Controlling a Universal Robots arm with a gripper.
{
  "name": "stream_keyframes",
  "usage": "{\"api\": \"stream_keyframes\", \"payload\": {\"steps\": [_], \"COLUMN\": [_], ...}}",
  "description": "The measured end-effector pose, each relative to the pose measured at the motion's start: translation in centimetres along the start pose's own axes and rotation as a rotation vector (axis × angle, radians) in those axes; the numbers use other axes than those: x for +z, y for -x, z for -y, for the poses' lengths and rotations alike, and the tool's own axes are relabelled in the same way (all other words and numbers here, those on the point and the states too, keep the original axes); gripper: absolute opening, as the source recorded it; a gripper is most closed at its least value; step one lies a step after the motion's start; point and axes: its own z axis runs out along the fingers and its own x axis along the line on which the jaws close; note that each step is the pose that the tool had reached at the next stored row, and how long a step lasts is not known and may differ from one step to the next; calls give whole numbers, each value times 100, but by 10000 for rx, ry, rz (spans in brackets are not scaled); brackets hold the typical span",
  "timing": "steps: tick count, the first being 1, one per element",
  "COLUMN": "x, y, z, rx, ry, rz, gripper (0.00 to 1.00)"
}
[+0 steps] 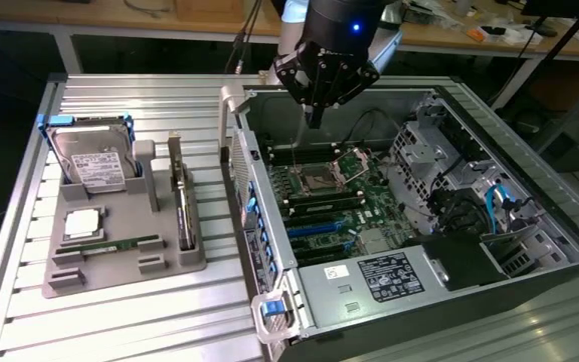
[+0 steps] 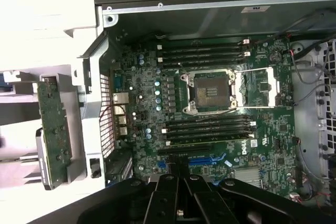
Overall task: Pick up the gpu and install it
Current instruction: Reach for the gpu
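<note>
The gpu (image 1: 181, 197) stands on its long edge in a slot of the grey holder tray (image 1: 169, 260), its silver bracket end toward the back; in the wrist view the gpu (image 2: 54, 132) shows beside the case wall. My gripper (image 1: 315, 115) hangs shut and empty over the rear part of the open computer case (image 1: 269, 249), well to the exterior view's right of the gpu. In the wrist view the gripper (image 2: 177, 174) points down at the motherboard (image 2: 152, 98), near the blue expansion slots (image 2: 207, 159).
The tray also holds a silver hard drive (image 1: 93, 162), a processor (image 1: 81, 224) and a green RAM stick (image 1: 118, 245). Inside the case are the open CPU socket (image 1: 320, 177), drive cages (image 1: 440, 162), cables and the power supply (image 1: 380, 275).
</note>
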Motion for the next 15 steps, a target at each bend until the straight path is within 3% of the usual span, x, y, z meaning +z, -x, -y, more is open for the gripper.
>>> {"api": "stream_keyframes", "payload": {"steps": [15], "x": [7], "y": [-341], "z": [26], "rx": [0], "ry": [0], "rz": [1], "gripper": [11]}}
